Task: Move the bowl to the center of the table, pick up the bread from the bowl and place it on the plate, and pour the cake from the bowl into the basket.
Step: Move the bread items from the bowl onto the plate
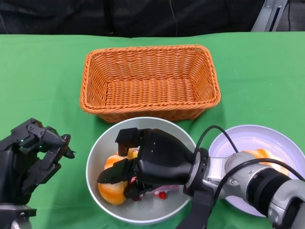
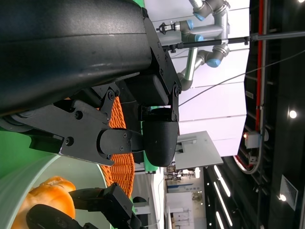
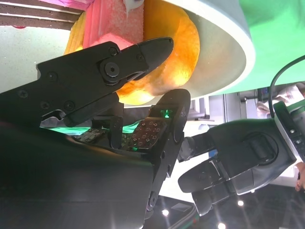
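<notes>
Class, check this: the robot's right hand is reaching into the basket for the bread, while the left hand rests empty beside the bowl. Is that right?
Not quite. The right hand reaches into the bowl, not the basket, closing around the bread; the head view shows it. The left hand is empty beside the bowl, as stated.

So the basket (image 1: 150, 82) sits at the back middle of the desk (image 1: 43, 71), with the bowl (image 1: 143, 212) right in front of it, nearly touching. The plate (image 1: 267, 140) is just to the bowl's right. The bread (image 1: 113, 188) and cake (image 1: 159, 193) are in the bowl, under the right robot hand (image 1: 143, 164). The left robot hand (image 1: 35, 152) is off to the bowl's left.
</notes>
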{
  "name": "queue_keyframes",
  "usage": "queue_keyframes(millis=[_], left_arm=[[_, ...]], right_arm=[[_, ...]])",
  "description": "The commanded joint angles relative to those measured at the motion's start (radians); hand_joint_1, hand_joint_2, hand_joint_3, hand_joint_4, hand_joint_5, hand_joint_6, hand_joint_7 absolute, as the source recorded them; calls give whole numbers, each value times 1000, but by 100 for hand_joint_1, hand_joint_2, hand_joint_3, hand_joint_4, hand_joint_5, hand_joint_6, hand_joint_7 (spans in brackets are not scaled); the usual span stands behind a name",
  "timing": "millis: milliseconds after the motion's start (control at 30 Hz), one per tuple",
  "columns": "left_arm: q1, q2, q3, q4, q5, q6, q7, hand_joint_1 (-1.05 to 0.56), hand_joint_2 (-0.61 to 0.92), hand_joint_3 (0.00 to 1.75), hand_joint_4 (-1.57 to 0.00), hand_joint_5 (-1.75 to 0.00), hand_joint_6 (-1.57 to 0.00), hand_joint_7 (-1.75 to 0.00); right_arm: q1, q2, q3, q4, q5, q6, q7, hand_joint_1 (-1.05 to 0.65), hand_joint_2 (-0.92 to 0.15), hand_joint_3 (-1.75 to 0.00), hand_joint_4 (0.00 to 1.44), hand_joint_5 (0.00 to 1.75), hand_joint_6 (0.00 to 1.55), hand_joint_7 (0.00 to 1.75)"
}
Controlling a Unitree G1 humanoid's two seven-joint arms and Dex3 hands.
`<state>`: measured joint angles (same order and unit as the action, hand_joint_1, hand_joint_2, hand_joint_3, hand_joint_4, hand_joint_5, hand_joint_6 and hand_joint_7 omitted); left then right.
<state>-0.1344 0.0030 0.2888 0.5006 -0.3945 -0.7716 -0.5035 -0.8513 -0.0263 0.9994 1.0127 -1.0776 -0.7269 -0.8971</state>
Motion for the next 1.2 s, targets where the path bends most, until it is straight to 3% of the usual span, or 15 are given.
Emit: queue_keyframes(millis=[33, 200, 267, 367, 567, 700, 733, 833, 867, 1033, 1133, 1200], left_arm=[[-3, 17, 5, 11, 4, -21, 8, -13, 90, 38, -79, -162, -87, -121], [-2, 17, 5, 13, 15, -30, 18, -15, 87, 40, -79, -162, -86, -122], [-2, 17, 5, 13, 14, -30, 17, -15, 87, 41, -79, -162, -86, -122], [-2, 21, 5, 16, 10, -31, 13, -13, 85, 48, -78, -163, -85, -123], [4, 21, 4, 5, 14, -11, 31, -11, 80, 58, -81, -161, -87, -123], [6, 25, 2, 1, 9, -2, 29, -10, 76, 66, -82, -159, -87, -120], [6, 25, 2, 1, 9, -1, 29, -10, 75, 66, -82, -159, -87, -120], [5, 26, 3, 4, 2, -1, 22, -10, 74, 68, -82, -159, -88, -119], [7, 25, 2, -1, 4, 3, 27, -9, 74, 68, -82, -159, -88, -118], [10, 25, -1, -8, 11, 12, 41, -9, 73, 70, -84, -155, -89, -116], [8, 30, -1, -1, 14, 11, 40, -9, 72, 73, -82, -159, -88, -119], [6, 31, -1, 3, 18, 9, 42, -9, 72, 74, -82, -160, -88, -120]], right_arm=[[27, -13, 8, 9, -10, -12, 15, -42, -78, 0, 75, 121, 98, 1], [25, -24, 1, 11, -11, -16, -37, -35, -79, -1, 81, 111, 120, 7], [19, -32, -1, 12, -10, -18, -36, -34, -79, 0, 79, 115, 124, 6], [14, -52, -17, 7, 4, -31, -17, -33, -82, 0, 82, 103, 124, 3], [11, -86, -44, -3, 7, -61, -51, -35, -87, 0, 75, 141, 130, 4], [14, -105, -68, -19, 15, -86, -72, -33, -89, -1, 74, 151, 131, 8], [15, -108, -73, -22, 18, -91, -73, -32, -91, -1, 73, 153, 127, 19], [20, -119, -96, -33, 31, -118, -64, -29, -92, -4, 71, 160, 87, 99], [24, -126, -107, -44, 39, -129, -58, -28, -92, -5, 71, 161, 81, 109], [52, -158, -160, -104, 75, -162, -41, -23, -92, -6, 69, 174, 66, 150], [67, -175, -195, -140, 105, -183, 6, -22, -92, -9, 67, 173, 62, 153], [73, -183, -213, -160, 112, -192, 23, -22, -92, -9, 68, 167, 67, 141]])
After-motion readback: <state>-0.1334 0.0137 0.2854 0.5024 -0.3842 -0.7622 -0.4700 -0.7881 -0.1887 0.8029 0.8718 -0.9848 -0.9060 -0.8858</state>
